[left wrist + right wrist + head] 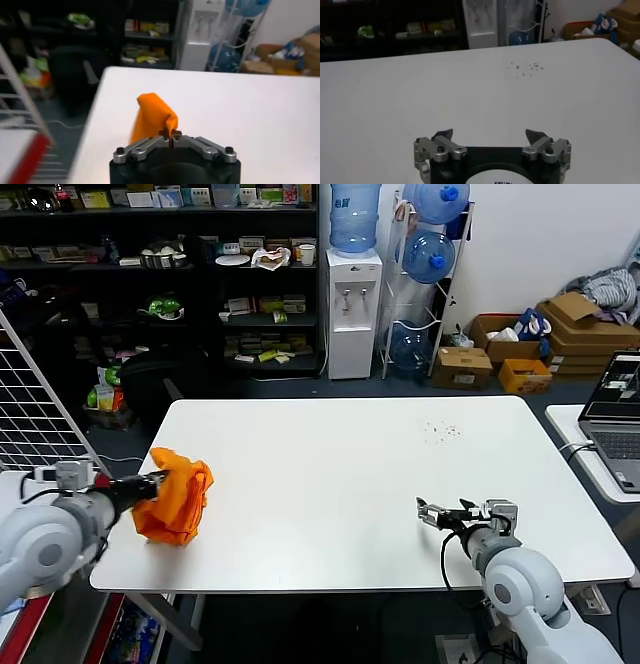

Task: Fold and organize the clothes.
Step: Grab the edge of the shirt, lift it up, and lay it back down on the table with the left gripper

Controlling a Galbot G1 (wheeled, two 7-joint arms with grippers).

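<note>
The bright orange T-shirt (176,496) is bunched in a crumpled lump at the left edge of the white table (340,474). My left gripper (157,480) is shut on a fold of it and holds that part lifted. In the left wrist view the orange T-shirt (152,117) rises in a peak just past my closed left gripper (170,139). No lettering shows on the T-shirt. My right gripper (430,513) is open and empty, low over the table near the front right edge. In the right wrist view the right gripper (490,134) has its jaws spread wide over bare tabletop.
A patch of small dark specks (440,429) marks the far right of the table. A laptop (617,419) sits on a side table to the right. A white wire rack (30,409) stands at the left. Shelves and a water dispenser (353,284) stand behind.
</note>
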